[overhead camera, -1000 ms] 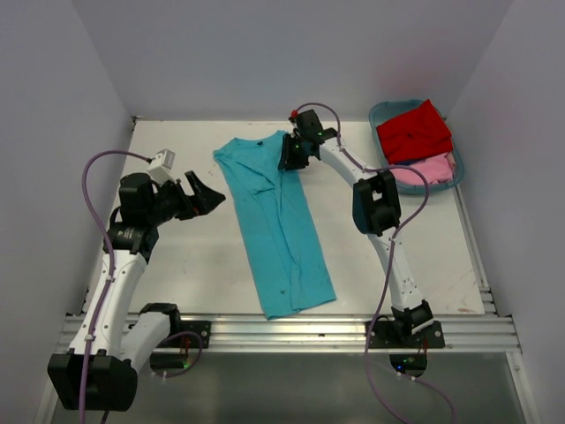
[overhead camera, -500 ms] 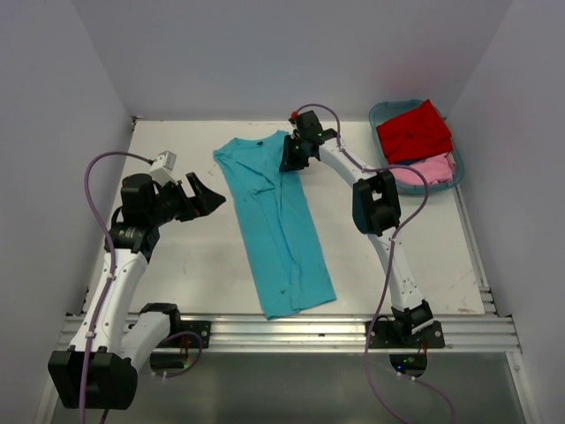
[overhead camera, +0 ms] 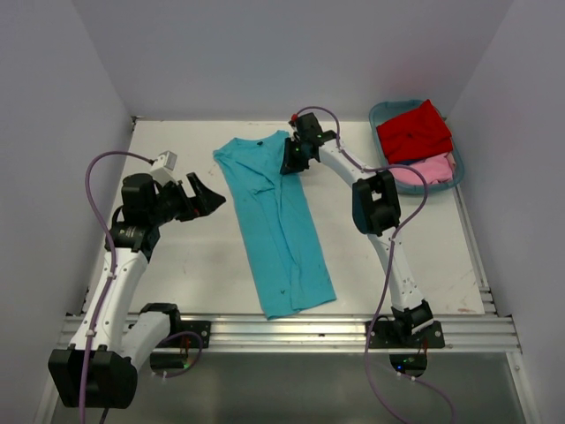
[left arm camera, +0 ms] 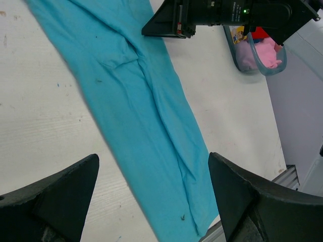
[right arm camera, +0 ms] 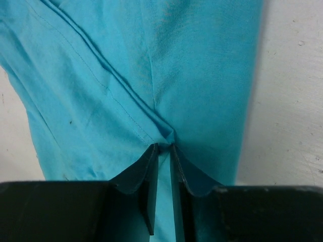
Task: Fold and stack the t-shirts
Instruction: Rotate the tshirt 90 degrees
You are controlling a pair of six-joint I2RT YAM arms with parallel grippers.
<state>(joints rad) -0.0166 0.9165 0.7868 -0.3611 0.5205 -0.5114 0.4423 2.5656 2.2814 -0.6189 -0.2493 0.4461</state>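
— Only my right gripper [right arm camera: 162, 147] has changed over the last second. Its fingers have drawn in, both arms sit almost where they were, and the cloth has not shifted.

— What lies nearest you?

— The hem of the turquoise t-shirt [overhead camera: 278, 225], close to the rail by my bases. The shirt lies flat on the table [overhead camera: 194, 274] as a long narrow strip. Its long axis runs away from me, leaning left, with the collar at the far end.

— And your left hand?

— My left gripper [overhead camera: 208, 195] hovers just beside the strip's left edge, clear of it. Its jaws are spread wide with nothing between them.

— The right?

— It is farther out, at the strip's far right edge near the shoulder. The wrist view shows its two fingers nearly together, nipping a ridge of the turquoise cloth.

— So what does the next move turn on?

— As I judge it, the far end must come back toward me along that long axis to halve the strip. My right hand has the far right side. My left is the nearer one to the far left corner, which lies ahead of it and slightly to its right.

— Beyond that?

— The red t-shirt [overhead camera: 413, 131] and the pale pink t-shirt [overhead camera: 428, 170] are bundled in the teal tub [overhead camera: 380, 109] at the far right, well apart.
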